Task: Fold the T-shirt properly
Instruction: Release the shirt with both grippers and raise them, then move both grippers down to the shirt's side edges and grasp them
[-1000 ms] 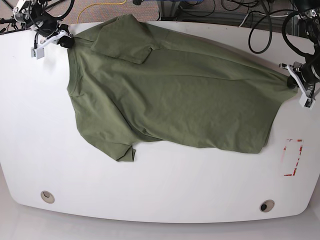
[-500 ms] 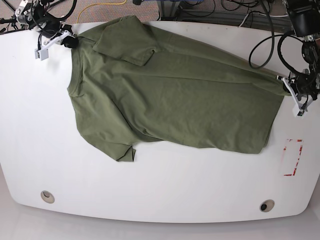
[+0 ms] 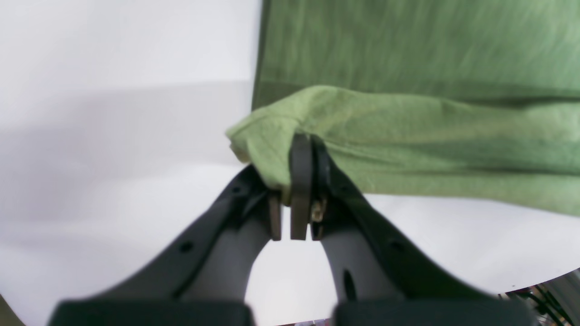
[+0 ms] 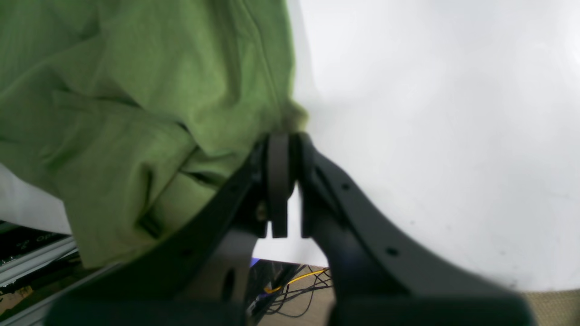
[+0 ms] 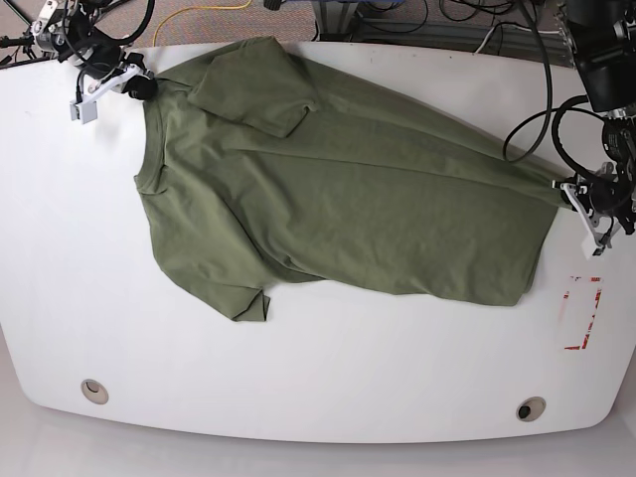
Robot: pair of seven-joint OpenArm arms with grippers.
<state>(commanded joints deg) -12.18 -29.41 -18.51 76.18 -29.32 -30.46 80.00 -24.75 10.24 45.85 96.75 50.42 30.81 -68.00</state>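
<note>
At the far left of the base view my right end effector (image 5: 139, 85) sits near the back left corner of the white tabletop (image 5: 328, 368), clamped on the shoulder edge of the olive-green T-shirt (image 5: 348, 189); in the right wrist view its dark pads (image 4: 277, 176) are pressed together with a bunch of green cloth (image 4: 136, 113) pinched at their tips, and cables (image 4: 294, 280) show past the tabletop edge below. From there the T-shirt spreads flat across the middle of the tabletop, collar end toward the left and hem toward the right, with one sleeve (image 5: 253, 89) folded over the body near the back edge and the other sleeve (image 5: 238, 293) pointing toward the front. A round hole (image 5: 94, 390) sits near the front left of the tabletop and another (image 5: 531, 408) near the front right. Farther right, a red-and-white marked rectangle (image 5: 582, 313) lies on the bare surface, just beside the hem's front corner. At the right edge my left end effector (image 5: 574, 191) grips the back corner of the hem, drawn to a point; in the left wrist view its pads (image 3: 301, 181) are closed on a folded lip of the fabric (image 3: 408, 136), lifted a little over the white surface (image 3: 113, 136). Black cables (image 5: 537, 119) loop above that arm.
</note>
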